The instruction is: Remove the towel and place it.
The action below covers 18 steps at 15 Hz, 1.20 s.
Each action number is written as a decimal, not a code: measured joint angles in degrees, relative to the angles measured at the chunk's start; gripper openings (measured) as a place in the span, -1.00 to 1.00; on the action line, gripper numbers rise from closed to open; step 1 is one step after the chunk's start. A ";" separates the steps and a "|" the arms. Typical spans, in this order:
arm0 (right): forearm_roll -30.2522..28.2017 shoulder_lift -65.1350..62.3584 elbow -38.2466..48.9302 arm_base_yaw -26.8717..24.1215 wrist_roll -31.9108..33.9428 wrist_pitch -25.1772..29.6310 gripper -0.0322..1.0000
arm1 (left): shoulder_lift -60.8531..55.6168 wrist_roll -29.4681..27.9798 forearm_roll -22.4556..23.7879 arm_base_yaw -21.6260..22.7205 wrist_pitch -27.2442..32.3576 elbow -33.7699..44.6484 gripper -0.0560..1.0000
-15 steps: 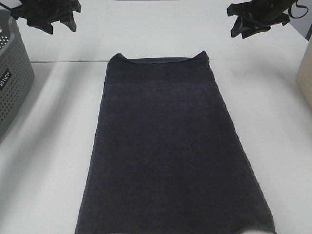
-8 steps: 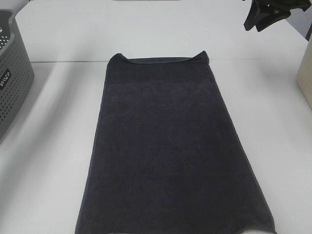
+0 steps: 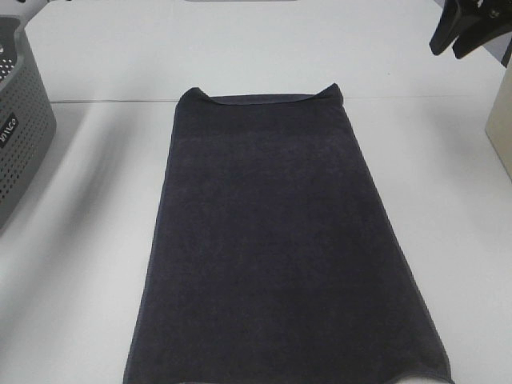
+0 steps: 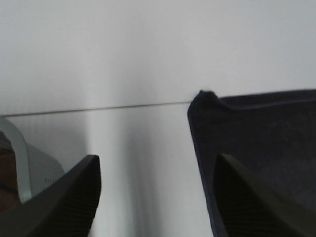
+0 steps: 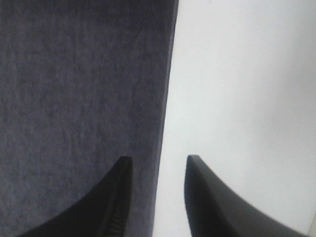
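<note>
Towel (image 3: 284, 248) lies flat down the middle of the white worktop (image 3: 88, 264), long axis 12 to 6 o'clock in the high view. Its 6 o'clock end runs to the bottom of the frame. Far corners at 11 and 1 o'clock are slightly curled up, with a thin strip of hem showing between them. Side edges are straight.

Open worktop on both flanks, wider at 3 o'clock near the towel's far end. Grey perforated basket (image 3: 20, 128) sits at the 9–10 o'clock edge, well apart from the towel. A beige object (image 3: 502, 120) is cut off at the 3 o'clock edge. A seam line crosses the worktop at the towel's far edge.

Right end effector (image 3: 468, 32) is up at 1–2 o'clock, off the towel, fingers spread, holding nothing; its wrist view looks down on the towel's side edge. Left end effector (image 4: 155, 197) is out of the high view; its wrist view shows the fingers spread, empty, above bare worktop beside the towel's far left corner.
</note>
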 joint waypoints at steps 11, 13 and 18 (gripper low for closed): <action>-0.23 -31.05 45.84 0.00 -3.67 -4.53 -0.24 | -31.00 0.86 8.19 0.06 0.29 51.39 0.29; -0.23 -36.15 51.51 0.00 -4.47 -5.67 -0.24 | -37.64 0.86 8.08 0.06 0.29 57.58 0.29; -0.23 -50.48 61.02 0.00 -4.53 -6.13 -0.24 | -55.81 0.86 5.50 0.06 0.29 73.91 0.29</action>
